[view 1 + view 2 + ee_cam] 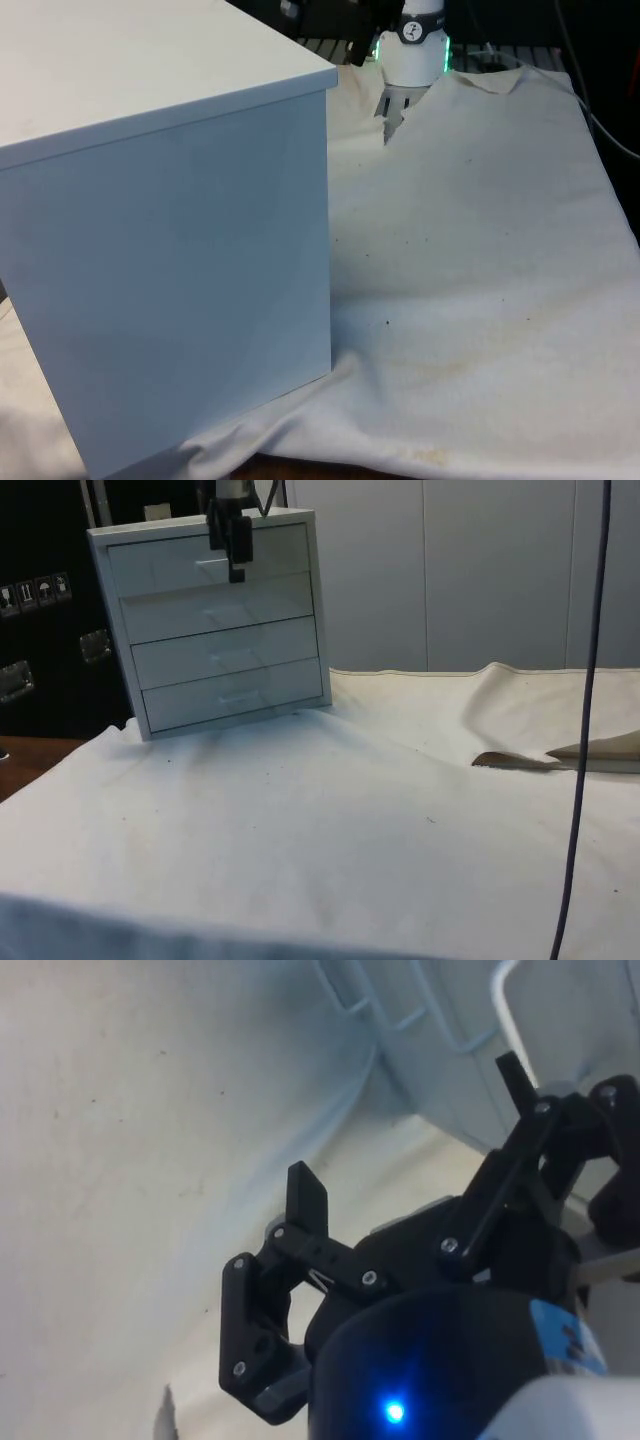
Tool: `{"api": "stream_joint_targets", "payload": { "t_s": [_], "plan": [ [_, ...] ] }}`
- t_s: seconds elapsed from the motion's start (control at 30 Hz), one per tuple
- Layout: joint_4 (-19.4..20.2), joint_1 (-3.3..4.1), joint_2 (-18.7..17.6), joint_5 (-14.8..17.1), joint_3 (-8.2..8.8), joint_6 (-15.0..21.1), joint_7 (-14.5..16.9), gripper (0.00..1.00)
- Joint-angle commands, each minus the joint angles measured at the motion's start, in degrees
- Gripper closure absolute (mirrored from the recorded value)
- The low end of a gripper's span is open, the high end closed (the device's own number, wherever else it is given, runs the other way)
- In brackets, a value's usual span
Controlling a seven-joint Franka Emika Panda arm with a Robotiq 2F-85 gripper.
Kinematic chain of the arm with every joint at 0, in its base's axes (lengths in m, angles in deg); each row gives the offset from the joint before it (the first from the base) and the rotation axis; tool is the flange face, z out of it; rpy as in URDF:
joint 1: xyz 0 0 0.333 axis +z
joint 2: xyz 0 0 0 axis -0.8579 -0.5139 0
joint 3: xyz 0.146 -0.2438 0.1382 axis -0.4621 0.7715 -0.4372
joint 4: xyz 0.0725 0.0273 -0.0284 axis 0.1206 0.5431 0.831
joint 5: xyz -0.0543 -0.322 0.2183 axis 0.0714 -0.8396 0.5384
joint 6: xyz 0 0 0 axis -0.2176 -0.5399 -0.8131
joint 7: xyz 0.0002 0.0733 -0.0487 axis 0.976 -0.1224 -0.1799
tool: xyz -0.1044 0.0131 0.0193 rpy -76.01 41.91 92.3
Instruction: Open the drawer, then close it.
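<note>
Looking at the side view, we see the chest of drawers (pixel 220 625) at the table's far corner on the white cloth (pixel 330 820), w/ four drawers facing us, all of them flush w/ the frame. The gripper (pixel 237 552) hangs in front of the top drawer (pixel 205 560), right at its handle (pixel 212 564), fingers pointing down; we can't tell from that angle whether it touches the handle.

In the wrist view the gripper (pixel 410 1130) has its fingers (pixel 306 1205) spread wide apart, nothing between them. One fingertip sits just beside the pale loop of a drawer handle (pixel 500 1000); contact is unclear. Further handles of the lower drawers show beyond, plus the cloth (pixel 150 1160) below.

In the front view the chest (pixel 170 250) turns a plain white side to us and takes up the front view's left, standing on the cloth (pixel 480 260). We see the cloth rumpled along the chest's base and dotted w/ small dark specks. In the side view, at the right edge, the cloth is folded up and shows a brown surface under it.
</note>
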State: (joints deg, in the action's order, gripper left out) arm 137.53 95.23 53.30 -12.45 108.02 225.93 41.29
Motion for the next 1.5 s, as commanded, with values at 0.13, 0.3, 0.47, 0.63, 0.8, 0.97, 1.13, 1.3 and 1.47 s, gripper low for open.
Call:
{"api": "stream_joint_targets", "payload": {
  "t_s": [0.13, 0.3, 0.47, 0.63, 0.8, 0.97, 1.13, 1.3, 1.47],
  "plan": [
    [0.29, 0.00, -0.57, -1.43, 0.74, 3.09, -1.49, 0.00],
    [0.80, 0.06, -1.32, -1.55, 1.32, 5.67, -2.01, 0.00],
    [0.80, 0.11, -2.23, -1.49, 1.78, 6.70, -1.95, 0.00],
    [0.63, 0.00, -2.75, -1.60, 2.01, 6.76, -1.72, 0.00],
    [0.34, -0.06, -3.38, -1.72, 2.41, 6.82, -1.49, 0.00],
    [-0.23, -0.17, -4.47, -1.60, 2.75, 7.10, -1.43, 0.00],
    [-0.34, -0.06, -5.27, -1.15, 2.98, 7.33, -1.26, 0.00],
    [-0.29, -0.23, -6.07, -1.26, 3.15, 8.54, -1.72, 0.00],
    [-0.34, -0.17, -6.13, -1.15, 3.15, 7.73, -1.72, 0.11]
  ]
}}
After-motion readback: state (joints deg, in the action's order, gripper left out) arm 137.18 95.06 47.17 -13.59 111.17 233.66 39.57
